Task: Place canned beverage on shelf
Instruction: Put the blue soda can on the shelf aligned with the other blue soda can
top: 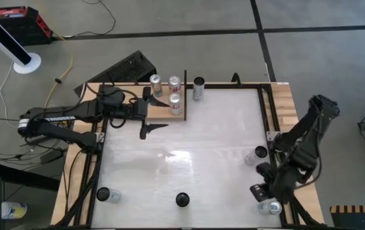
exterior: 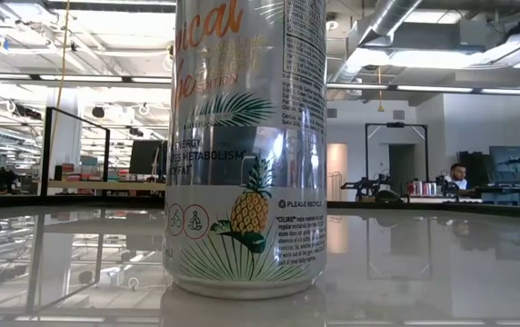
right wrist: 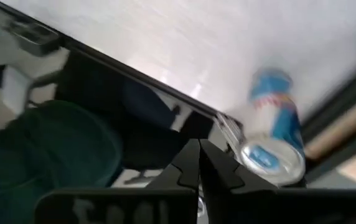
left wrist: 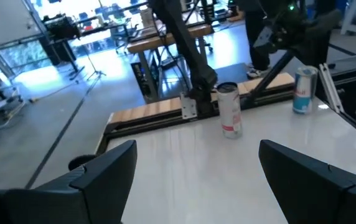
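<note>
The shelf (top: 163,91) is a pale wood board at the table's far left, with a thin black upright (top: 184,96) on its right edge. Three cans stand on it (top: 156,82) (top: 174,83) (top: 176,101). My left gripper (top: 156,114) (left wrist: 196,149) is open and empty at the shelf's near-left corner, its fingers pointing toward the table's right edge. My right gripper (top: 259,190) (right wrist: 198,152) is shut and empty at the near right corner, beside a blue-and-white can (top: 274,206) (right wrist: 274,134) that stands on the table.
More cans stand on the white tabletop: one right of the shelf (top: 198,88), one by the right edge (top: 259,154) (left wrist: 229,109), one at the near edge's middle (top: 181,199) that fills the low view (exterior: 246,145), and one near left (top: 106,195). A black frame (top: 267,115) borders the table.
</note>
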`<action>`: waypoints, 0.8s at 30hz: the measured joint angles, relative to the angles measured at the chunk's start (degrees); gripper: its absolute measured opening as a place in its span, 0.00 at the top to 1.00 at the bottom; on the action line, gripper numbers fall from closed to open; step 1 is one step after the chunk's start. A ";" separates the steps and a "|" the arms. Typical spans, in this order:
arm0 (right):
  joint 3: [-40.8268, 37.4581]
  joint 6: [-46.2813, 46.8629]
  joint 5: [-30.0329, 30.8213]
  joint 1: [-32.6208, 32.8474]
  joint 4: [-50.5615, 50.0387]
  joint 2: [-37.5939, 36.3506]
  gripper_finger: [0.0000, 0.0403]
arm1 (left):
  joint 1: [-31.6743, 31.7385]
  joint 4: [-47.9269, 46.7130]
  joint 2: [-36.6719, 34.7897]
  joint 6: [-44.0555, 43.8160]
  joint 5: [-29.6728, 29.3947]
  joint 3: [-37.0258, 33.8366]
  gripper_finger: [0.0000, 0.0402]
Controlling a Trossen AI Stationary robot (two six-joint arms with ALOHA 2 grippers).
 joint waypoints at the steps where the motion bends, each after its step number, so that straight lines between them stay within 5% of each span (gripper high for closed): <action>1: 0.00 1.27 -1.10 0.61 -0.07 0.54 0.88 | 0.00 0.27 -0.04 0.50 -0.02 0.00 0.20; 9: 0.00 7.91 -9.33 3.47 -5.17 3.17 0.71 | 0.04 1.31 -0.12 0.85 0.00 0.00 0.20; 18: -0.70 8.16 -12.66 2.26 -5.23 3.03 0.26 | 0.11 4.06 -0.10 0.58 -0.73 0.00 0.20; 24: -3.89 9.57 -12.81 3.90 -0.11 3.13 0.04 | 0.11 3.23 -0.10 0.13 -1.66 0.00 0.20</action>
